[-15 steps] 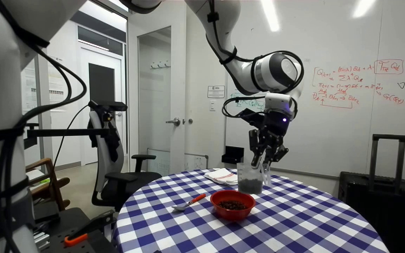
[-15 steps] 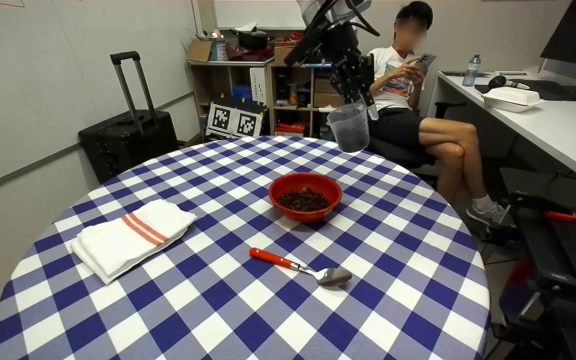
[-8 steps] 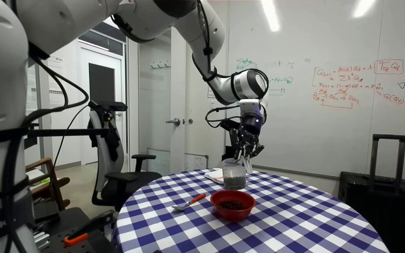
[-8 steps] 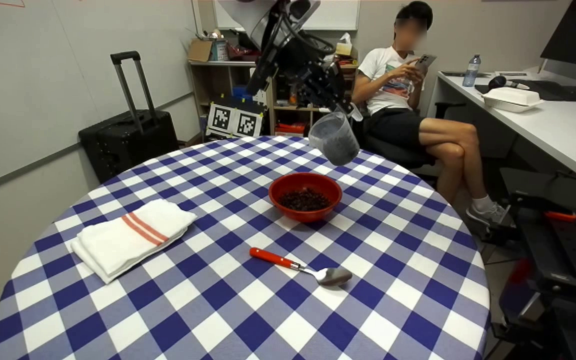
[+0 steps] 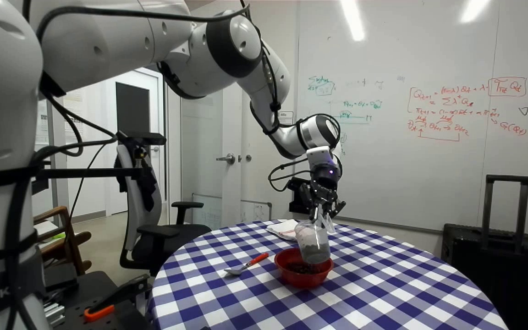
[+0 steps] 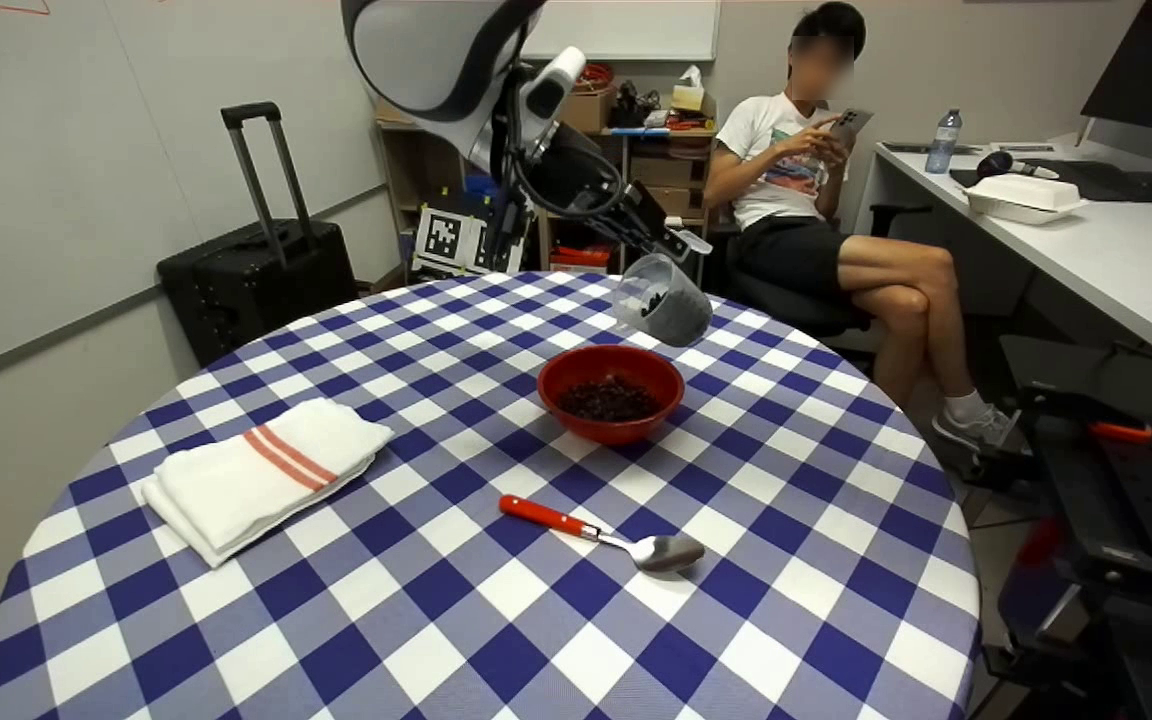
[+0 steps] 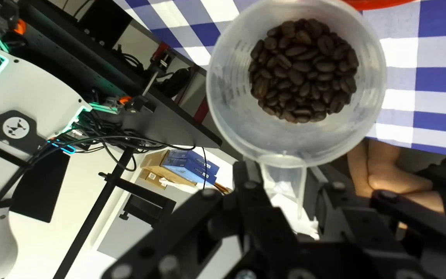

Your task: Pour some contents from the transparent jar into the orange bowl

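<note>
Two black, jointed fingers (image 7: 244, 176) of my gripper (image 7: 283, 178) pinch the clear plastic handle (image 7: 283, 162) of a small, greyish see-through cylindrical jar (image 7: 281, 133). From my wrist I look into its mouth: dark brown coffee beans (image 7: 302, 73) lie massed at the base, and small marks show on the wall. I hold the jar in the air, tilted in both exterior views, near a small, round, red-orange bowl (image 5: 304, 280). In an exterior view the jar's lower end covers part of the bowl's rim; whether its mouth stands over the bowl I cannot tell. Inside the bowl lie dark contents (image 6: 608, 400), too small to make out singly. It stands on a blue-and-white checked tablecloth (image 6: 376, 600), and above that arches my white, black-banded arm (image 5: 204, 64). Near the bowl rests a red-orange-handled metal spoon (image 6: 589, 532); a folded, red-striped white napkin (image 6: 236, 475) lies farther off. Beyond the tablecloth, a white-shirted person (image 6: 786, 185) sits holding a phone (image 6: 850, 122), and a black suitcase (image 6: 266, 275) stands near a whiteboard (image 6: 46, 170).
</note>
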